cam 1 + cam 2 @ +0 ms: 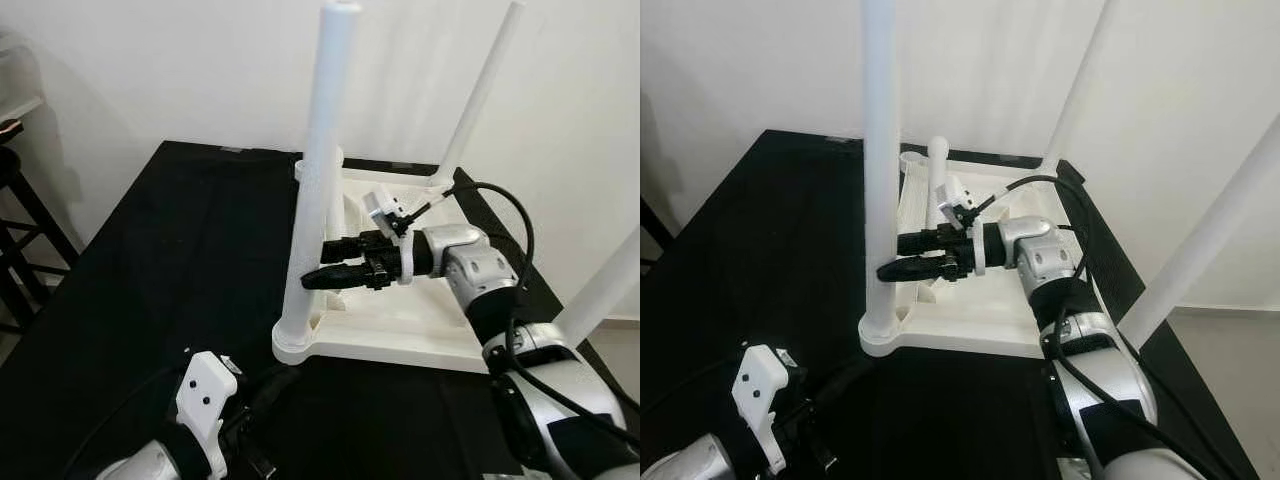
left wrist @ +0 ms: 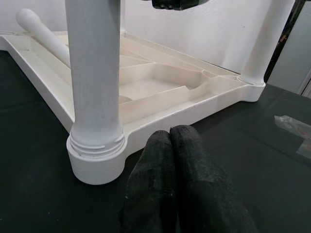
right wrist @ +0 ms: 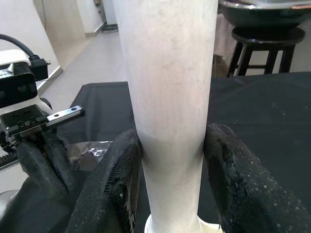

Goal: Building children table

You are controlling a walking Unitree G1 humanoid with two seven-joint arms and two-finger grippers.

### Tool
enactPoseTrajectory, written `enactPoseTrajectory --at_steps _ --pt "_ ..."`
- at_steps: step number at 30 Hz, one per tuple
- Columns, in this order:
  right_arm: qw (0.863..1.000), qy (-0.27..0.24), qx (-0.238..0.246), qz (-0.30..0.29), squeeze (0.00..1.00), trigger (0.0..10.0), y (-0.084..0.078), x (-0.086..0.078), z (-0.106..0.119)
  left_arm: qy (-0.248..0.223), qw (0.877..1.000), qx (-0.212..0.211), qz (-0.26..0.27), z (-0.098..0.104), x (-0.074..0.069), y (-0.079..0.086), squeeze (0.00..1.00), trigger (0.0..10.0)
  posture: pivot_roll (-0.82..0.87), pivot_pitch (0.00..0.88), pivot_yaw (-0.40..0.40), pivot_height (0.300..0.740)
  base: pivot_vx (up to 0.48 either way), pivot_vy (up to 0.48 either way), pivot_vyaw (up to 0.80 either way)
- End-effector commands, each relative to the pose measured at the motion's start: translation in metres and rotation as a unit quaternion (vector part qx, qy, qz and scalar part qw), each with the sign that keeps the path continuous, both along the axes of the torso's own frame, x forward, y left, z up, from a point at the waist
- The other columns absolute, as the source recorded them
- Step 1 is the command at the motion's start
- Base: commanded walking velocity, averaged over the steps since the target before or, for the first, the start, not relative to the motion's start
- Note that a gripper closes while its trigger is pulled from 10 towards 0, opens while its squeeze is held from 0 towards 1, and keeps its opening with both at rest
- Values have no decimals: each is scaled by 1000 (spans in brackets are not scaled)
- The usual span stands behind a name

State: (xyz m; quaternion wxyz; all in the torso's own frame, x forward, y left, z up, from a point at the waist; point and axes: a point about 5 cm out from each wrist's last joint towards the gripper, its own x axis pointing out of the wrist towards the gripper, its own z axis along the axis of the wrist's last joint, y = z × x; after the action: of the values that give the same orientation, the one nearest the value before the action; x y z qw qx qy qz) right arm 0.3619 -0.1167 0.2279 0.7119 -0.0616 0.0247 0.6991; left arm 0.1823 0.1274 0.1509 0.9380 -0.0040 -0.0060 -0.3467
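From the head camera, the white kids' table (image 1: 400, 335) sits upside down on the black surface (image 1: 150, 280), and the right hand (image 1: 322, 262) is reaching in from the side with its fingers clamped around the near leg (image 1: 315, 200), partway up. Two more legs (image 1: 480, 95) stick up beyond and to the side of that hand, and a loose leg (image 1: 937, 180) lies just behind it in the frame. The left hand (image 1: 235, 425) hangs low in front of the table corner. Left wrist camera: its fingers (image 2: 187, 179) are pressed together, holding nothing, just short of the leg's socket (image 2: 95, 155). Right wrist camera: both pads (image 3: 119, 179) squeeze the leg.
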Motion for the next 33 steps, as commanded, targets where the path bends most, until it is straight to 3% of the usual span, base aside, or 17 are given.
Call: enactPoseTrajectory --at_steps 1,5,7,8,9,10,11,12,14,16,18,21,22,27,28,31,33 --pt "997 -16 3 -72 0 0 -16 1 -8 -4 1000 -5 -1 2 -1 0 0 10000 100 70 -106 740 0 0 0" --pt "992 -20 -2 -121 0 0 -19 -4 -20 -7 1000 -7 1 3 -1 1 0 10000 88 83 -101 740 0 0 0" --pt "984 -17 -9 -179 0 0 -17 -20 -37 -10 1000 -10 2 5 0 2 0 10000 84 97 -104 740 0 0 0" --pt "958 -6 -2 -286 0 0 -6 -28 -48 -11 1000 -10 2 5 0 3 0 10000 88 101 -107 740 0 0 0" --pt "958 -6 -2 -286 0 0 -6 -28 -48 -11 1000 -10 2 5 0 3 0 10000 88 101 -107 740 0 0 0" --pt "899 55 35 -433 0 0 9 -48 -68 -12 1000 -10 1 6 0 4 0 10000 81 103 -107 740 0 0 0" --pt "899 55 35 -433 0 0 9 -48 -68 -12 1000 -10 1 6 0 4 0 10000 81 103 -107 740 0 0 0" --pt "903 98 -21 -417 0 0 36 -80 -92 -13 1000 -11 -1 7 2 6 0 10000 78 118 -86 740 0 0 0" --pt "888 50 12 -457 0 0 34 -84 -79 -11 1000 -4 -6 6 5 7 0 10000 53 91 -63 740 0 0 0" --pt "888 50 12 -457 0 0 34 -84 -79 -11 1000 -4 -6 6 5 7 0 10000 53 91 -63 740 0 0 0" --pt "876 47 2 -481 0 0 17 -74 -82 -2 1000 -10 -16 5 6 5 0 10000 72 88 -80 740 0 0 0" --pt "884 56 -26 -464 0 0 23 -81 -88 15 999 -15 -44 3 5 2 0 10000 75 82 -87 740 0 0 0" --pt "886 56 -37 -458 0 10000 27 -85 -87 19 999 -16 -49 3 5 1 0 10000 77 82 -89 740 0 0 0" --pt "890 74 -42 -449 31 10000 35 -95 -79 20 998 -24 -48 4 6 0 0 10000 77 77 -91 740 0 0 0" --pt "903 82 -22 -421 1000 10000 37 -94 -75 21 998 -25 -48 4 6 0 0 10000 78 74 -90 740 0 0 0" --pt "917 84 0 -389 1000 10000 39 -93 -69 21 998 -26 -49 4 6 0 0 10000 78 70 -92 740 0 0 0" --pt "946 73 37 -314 1000 10000 40 -90 -56 22 998 -29 -52 4 6 -1 0 10000 79 64 -92 740 0 0 0"
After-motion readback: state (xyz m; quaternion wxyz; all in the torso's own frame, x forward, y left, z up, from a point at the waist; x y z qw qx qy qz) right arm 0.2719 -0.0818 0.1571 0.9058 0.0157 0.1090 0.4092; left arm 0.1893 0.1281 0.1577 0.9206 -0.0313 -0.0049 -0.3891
